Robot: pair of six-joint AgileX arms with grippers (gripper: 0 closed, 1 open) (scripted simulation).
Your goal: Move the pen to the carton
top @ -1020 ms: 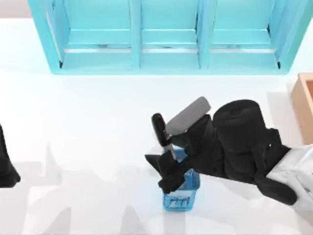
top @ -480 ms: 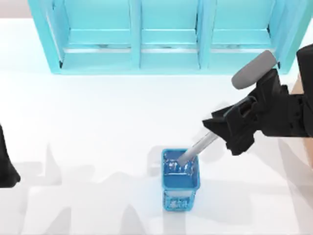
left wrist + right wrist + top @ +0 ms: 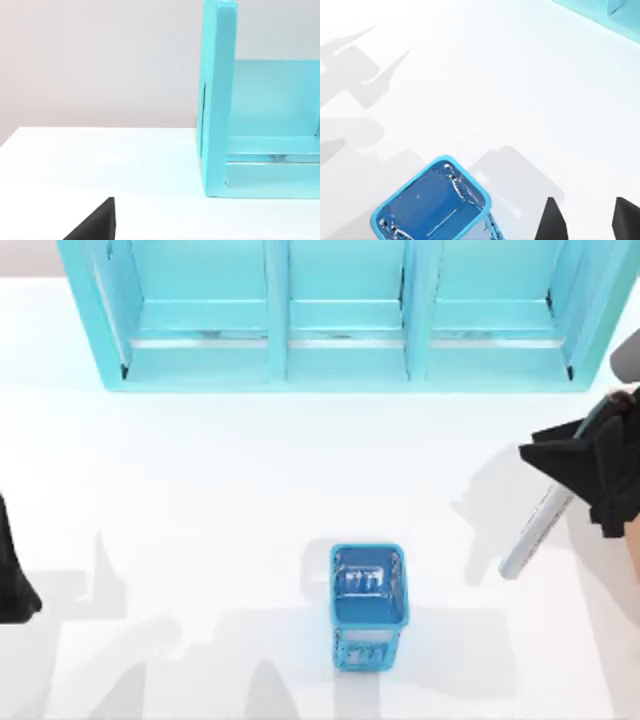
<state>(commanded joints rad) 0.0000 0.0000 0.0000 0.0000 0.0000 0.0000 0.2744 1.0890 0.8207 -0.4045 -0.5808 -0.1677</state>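
The pen (image 3: 530,535) hangs tilted above the table near its right edge, grey body pointing down and to the left, its upper end hidden in my right gripper (image 3: 575,475). That gripper is shut on the pen, well to the right of the blue mesh holder. In the right wrist view its two black fingertips (image 3: 552,222) frame the bottom edge. The carton is hidden behind my right arm at the right edge. My left gripper (image 3: 12,585) is parked at the table's left edge.
The blue mesh holder (image 3: 368,605) stands at the front middle and also appears in the right wrist view (image 3: 432,205). A big turquoise shelf unit (image 3: 340,315) runs along the back; its end wall (image 3: 219,100) shows in the left wrist view.
My right gripper has lifted the pen out of the blue holder and carried it right, to the table's right edge. The left arm has not moved.
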